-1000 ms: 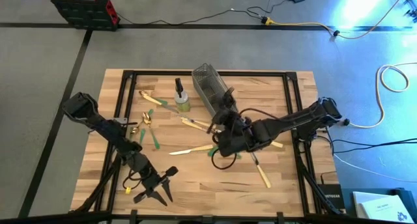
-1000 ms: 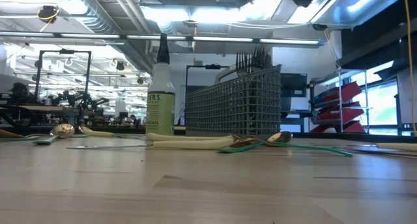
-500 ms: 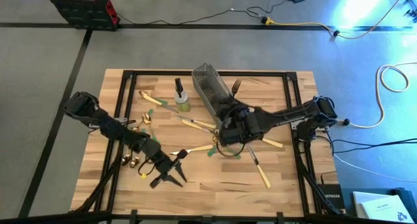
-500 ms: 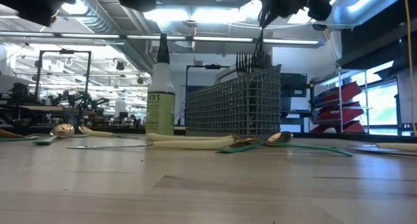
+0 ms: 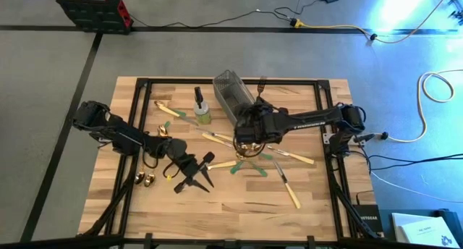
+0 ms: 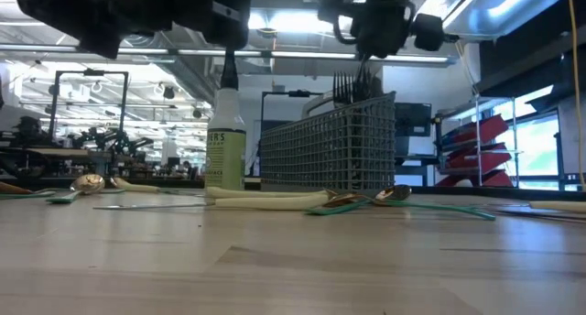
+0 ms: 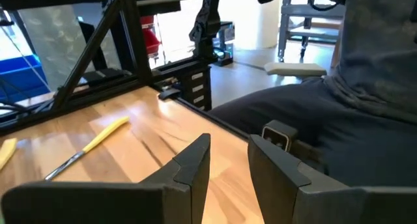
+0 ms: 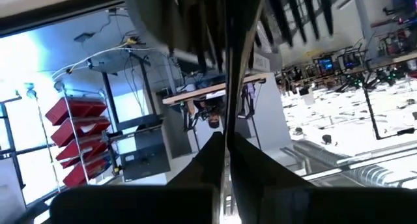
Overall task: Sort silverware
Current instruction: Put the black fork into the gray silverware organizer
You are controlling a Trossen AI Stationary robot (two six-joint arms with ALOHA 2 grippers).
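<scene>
While the left gripper (image 5: 201, 178) hovers over the worktop's middle with fingers (image 7: 193, 160) a little apart and nothing between them, loose silverware (image 5: 217, 164) lies scattered from the left edge across the centre toward the right front. Risk here: coming down between pieces, an open finger could shove a fork sideways instead of straddling it. Mid-worktop toward the back edge, the right gripper (image 5: 249, 126) is clamped on a dark fork (image 8: 228, 68), held over the caddy (image 5: 233, 97) beside the bottle (image 5: 200, 110). Risk: tines could catch the mesh rim or forks already standing inside, tipping the caddy or twisting the fork out of the grip.
</scene>
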